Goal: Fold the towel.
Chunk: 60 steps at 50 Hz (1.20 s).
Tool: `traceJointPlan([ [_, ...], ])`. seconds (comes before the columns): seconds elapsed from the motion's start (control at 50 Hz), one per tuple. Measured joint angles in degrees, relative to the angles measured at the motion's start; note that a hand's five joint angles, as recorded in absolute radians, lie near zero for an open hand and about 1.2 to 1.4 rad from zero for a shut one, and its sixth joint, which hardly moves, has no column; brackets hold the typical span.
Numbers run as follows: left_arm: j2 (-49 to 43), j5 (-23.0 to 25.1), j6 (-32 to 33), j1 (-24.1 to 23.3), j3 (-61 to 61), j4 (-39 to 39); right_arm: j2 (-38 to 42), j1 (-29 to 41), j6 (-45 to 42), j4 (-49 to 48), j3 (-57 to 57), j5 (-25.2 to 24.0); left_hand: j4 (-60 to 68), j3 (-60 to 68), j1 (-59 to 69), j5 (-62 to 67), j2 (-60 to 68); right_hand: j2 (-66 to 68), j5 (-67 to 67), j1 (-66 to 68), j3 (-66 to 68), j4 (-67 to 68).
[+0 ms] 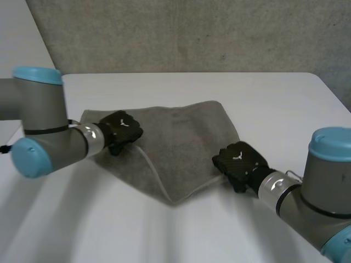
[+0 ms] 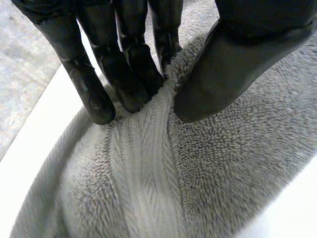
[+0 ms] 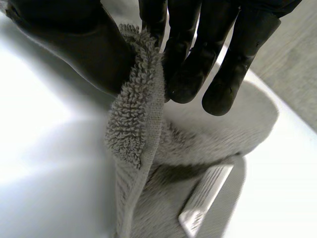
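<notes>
Well: looped grey towel [image 1: 181,148] (ribbed band [image 2: 143,168])

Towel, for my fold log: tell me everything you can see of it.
The towel is grey terry with a ribbed band, lying rumpled and apparently doubled over on the white table, one corner pointing toward the camera. The left hand pinches a ridge near its left edge; the right hand pinches its right edge, lifted off the table.
</notes>
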Motion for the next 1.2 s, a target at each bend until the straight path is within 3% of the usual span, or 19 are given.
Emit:
traceJointPlan([
  [0.18,15.98,1.67,-4.09,4.92,-20.07,3.63,-6.5,-2.75,1.36,11.67,-5.19,-1.18,0.42,0.62,0.0,0.11,0.18,0.01,0.0,0.01,0.1,0.14],
  [0.34,34.58,6.04,-11.02,9.85,-36.04,8.17,-8.58,-5.85,0.41,31.03,-12.46,-7.76,0.43,0.75,0.01,0.26,0.18,0.01,0.0,0.01,0.1,0.14],
  [0.44,40.74,6.93,-18.53,12.38,-34.77,9.51,-8.65,-7.16,-1.07,39.47,-21.55,-11.43,0.44,0.91,0.01,0.26,0.18,0.01,0.0,0.02,0.1,0.14],
  [0.52,41.06,6.97,-26.04,13.26,-30.2,10.84,-7.6,-7.5,-1.01,41.17,-29.1,-11.56,0.44,0.92,0.01,0.27,0.18,0.01,0.0,0.02,0.1,0.14],
  [0.6,36.57,6.67,-32.57,13.3,-24.85,13.08,-2.92,-7.1,-0.57,41.22,-37.83,-8.36,0.44,0.93,0.01,0.3,0.25,0.01,0.0,0.02,0.1,0.14],
  [0.66,30.11,6.14,-35.39,12.7,-20.46,14.48,3.24,-5.67,-0.56,40.98,-45.02,-3.29,0.44,0.94,0.01,0.33,0.33,0.01,0.0,0.1,0.1,0.14],
  [0.78,14.81,2.51,-36.33,8.87,-8.89,14.65,14.71,-1.78,-1.25,39.89,-57.26,4.96,0.45,1.01,0.01,0.35,0.34,0.01,0.0,0.11,0.1,0.14],
  [0.88,4.04,-3.23,-36.25,4.24,9.5,12.89,23.17,1.86,0.68,33.87,-73.6,9.12,0.45,1.13,0.02,0.36,0.37,0.01,0.0,0.12,0.1,0.14],
  [0.96,4.17,-5.6,-36.61,1.75,19.82,15.2,22.2,3.17,6.05,24.98,-80.08,11.17,0.45,1.14,0.02,0.38,0.43,0.31,0.0,0.12,0.1,0.14],
  [1.04,8.39,-6.46,-37.63,0.48,22.81,21.06,16.94,3.33,11.72,15.74,-78.26,11.93,0.45,1.16,0.02,0.38,0.43,0.51,0.0,0.15,0.1,0.14],
  [1.2,17.33,-6.05,-42.9,1.04,9.65,35.57,6.72,1.79,14.43,7.08,-60.62,6.44,0.46,1.19,0.02,0.4,0.43,0.51,0.0,0.16,0.1,0.14],
])
